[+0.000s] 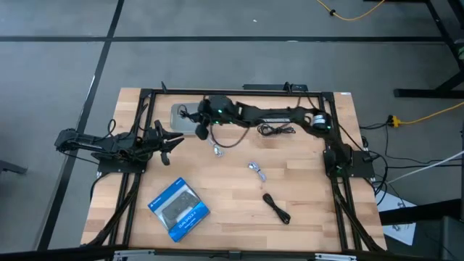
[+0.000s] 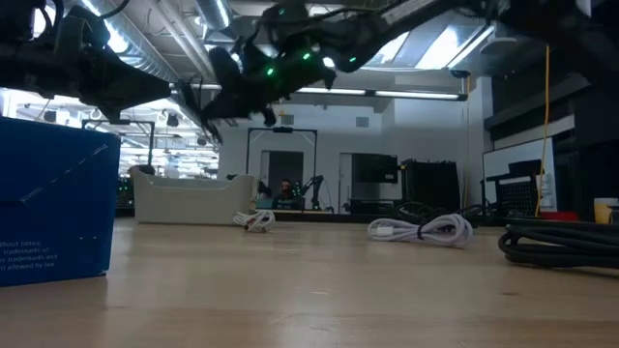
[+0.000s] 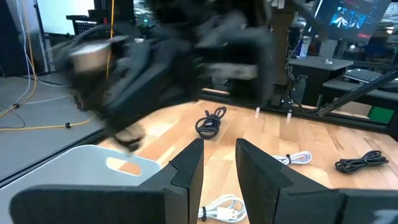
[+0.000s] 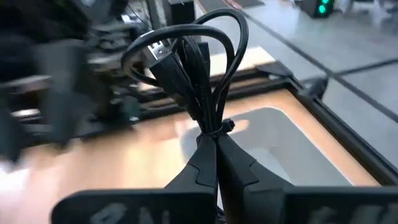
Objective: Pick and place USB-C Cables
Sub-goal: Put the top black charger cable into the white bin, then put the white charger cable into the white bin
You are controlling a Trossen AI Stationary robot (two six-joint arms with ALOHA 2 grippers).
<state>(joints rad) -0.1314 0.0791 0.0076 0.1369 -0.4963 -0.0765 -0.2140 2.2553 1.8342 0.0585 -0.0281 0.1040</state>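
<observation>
My right claw [image 4: 214,146] is pinching a black USB-C cable bundle [image 4: 189,68] above the grey tray [image 1: 181,119] at the bench's [image 1: 232,210] far left. My left claw [image 3: 217,165] is waiting nearby, fingers apart. Four cables are lying on the bench: two white ones [image 1: 257,171] [image 1: 217,150], two black [image 1: 276,209].

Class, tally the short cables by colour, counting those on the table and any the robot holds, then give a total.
Black cables: 3, the coil, the bundle, the held cable in the right hand
White cables: 2
Total: 5
</observation>
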